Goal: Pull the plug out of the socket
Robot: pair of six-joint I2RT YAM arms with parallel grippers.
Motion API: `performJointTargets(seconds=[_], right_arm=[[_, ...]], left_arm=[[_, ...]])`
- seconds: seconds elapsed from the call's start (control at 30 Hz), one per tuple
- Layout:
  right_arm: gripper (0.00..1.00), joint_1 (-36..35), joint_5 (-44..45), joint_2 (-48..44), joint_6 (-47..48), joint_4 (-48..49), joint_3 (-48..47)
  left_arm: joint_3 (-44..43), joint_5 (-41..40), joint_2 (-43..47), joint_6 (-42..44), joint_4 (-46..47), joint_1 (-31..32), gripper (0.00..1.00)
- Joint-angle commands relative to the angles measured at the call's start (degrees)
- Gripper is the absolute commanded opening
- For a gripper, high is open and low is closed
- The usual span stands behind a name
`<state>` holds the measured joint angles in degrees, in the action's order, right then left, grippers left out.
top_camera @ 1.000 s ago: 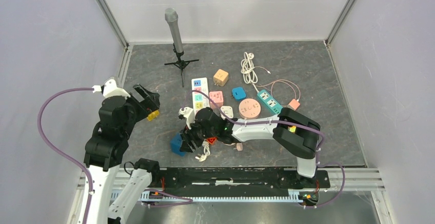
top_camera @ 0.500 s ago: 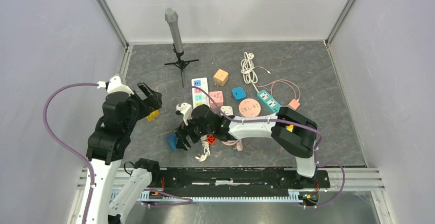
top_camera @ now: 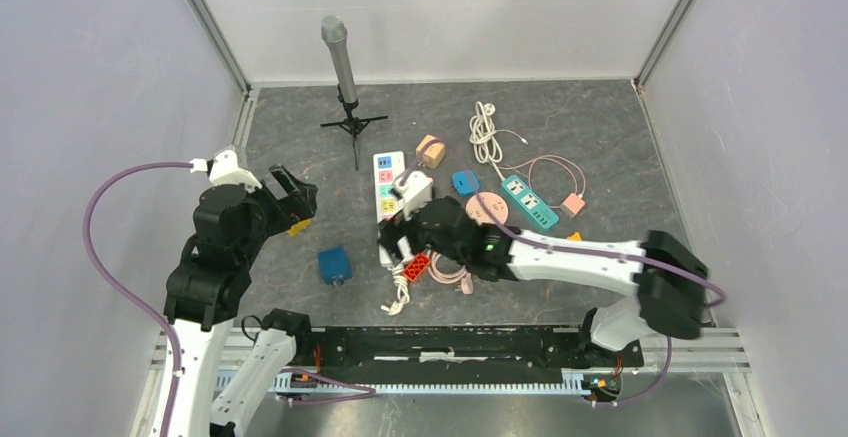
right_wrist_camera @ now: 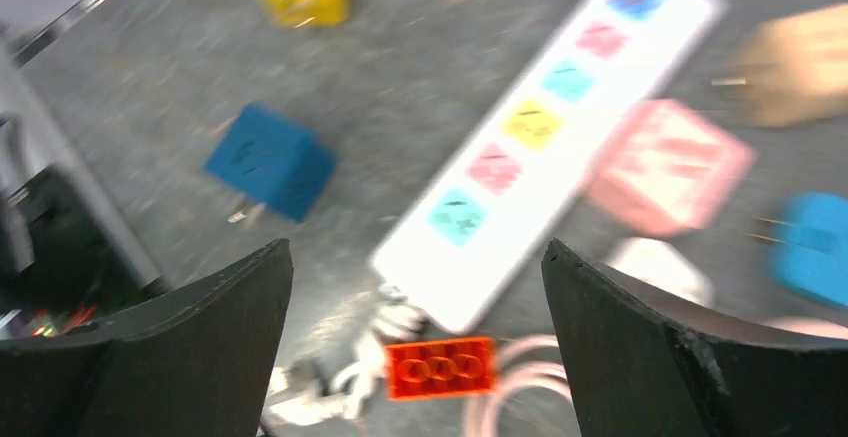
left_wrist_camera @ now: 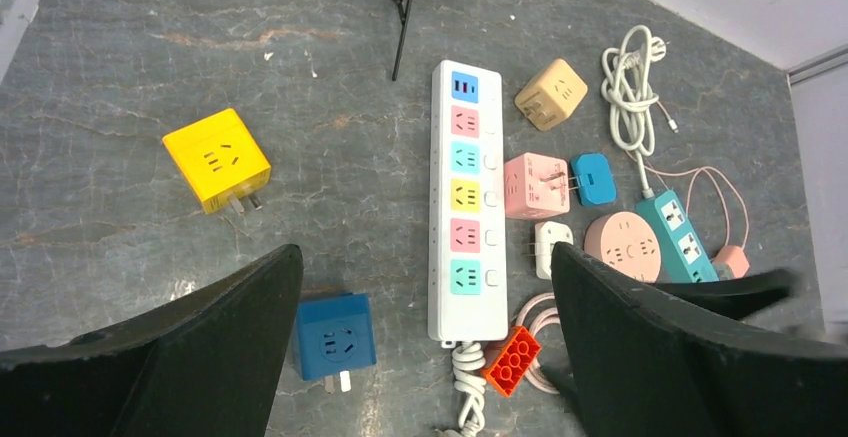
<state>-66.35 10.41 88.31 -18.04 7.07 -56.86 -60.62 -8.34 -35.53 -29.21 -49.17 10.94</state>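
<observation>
The white power strip (top_camera: 388,179) with coloured sockets lies mid-table; nothing is plugged into it in the left wrist view (left_wrist_camera: 465,207) or the blurred right wrist view (right_wrist_camera: 560,127). The blue cube plug (top_camera: 334,265) lies alone on the table left of the strip's near end, prongs toward me (left_wrist_camera: 333,336) (right_wrist_camera: 270,160). My right gripper (top_camera: 398,247) is open and empty above the strip's near end (right_wrist_camera: 416,247). My left gripper (top_camera: 292,197) is open and empty, held high at the left (left_wrist_camera: 425,252).
A yellow cube plug (top_camera: 297,225) lies under the left gripper. An orange brick (top_camera: 416,266) and coiled cords lie by the strip's near end. Pink (left_wrist_camera: 536,185) and tan (top_camera: 431,149) cube adapters, a teal strip (top_camera: 528,200) and a microphone stand (top_camera: 340,57) lie beyond.
My right gripper was down at the blue cube plug; it has let go and swung right and back to the strip's near end. The blue cube now lies uncovered. The left arm barely moved.
</observation>
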Motion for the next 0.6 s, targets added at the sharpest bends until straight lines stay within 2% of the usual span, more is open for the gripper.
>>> performJointTargets(seconds=[0.0, 0.13, 0.27, 0.33, 0.43, 0.5, 0.57], right_arm=[[0.98, 0.96, 30.63, -11.49, 6.54, -9.21, 3.48], [0.98, 3.09, 50.72, -22.4, 11.63, -17.95, 5.27], [0.98, 4.38, 63.74, -33.54, 12.96, -27.22, 2.77], [0.98, 4.47, 65.77, -39.35, 10.31, -33.28, -1.14], [0.98, 4.47, 66.2, -46.76, 10.6, -36.2, -4.68], [0.98, 4.47, 64.92, -52.04, 13.79, -34.3, -5.39], [0.98, 4.47, 62.58, -58.63, 21.82, -27.2, -2.78]], left_arm=[[-2.97, 1.0, 2.05, 4.44, 2.49, -0.22, 1.0], [-3.78, 0.03, 3.25, 6.59, 2.27, -0.24, 1.0], [-6.56, -1.11, 4.7, 8.28, 1.36, -0.26, 1.0], [-9.31, -2.23, 5.35, 9.71, 0.36, -0.28, 1.0], [-12.21, -3.38, 6.41, 11.62, 0.07, -0.22, 1.0], [-14.23, -3.01, 6.91, 12.45, -0.18, -0.25, 1.0], [-16.44, -1.87, 7.47, 13.08, -0.57, -0.22, 1.0]])
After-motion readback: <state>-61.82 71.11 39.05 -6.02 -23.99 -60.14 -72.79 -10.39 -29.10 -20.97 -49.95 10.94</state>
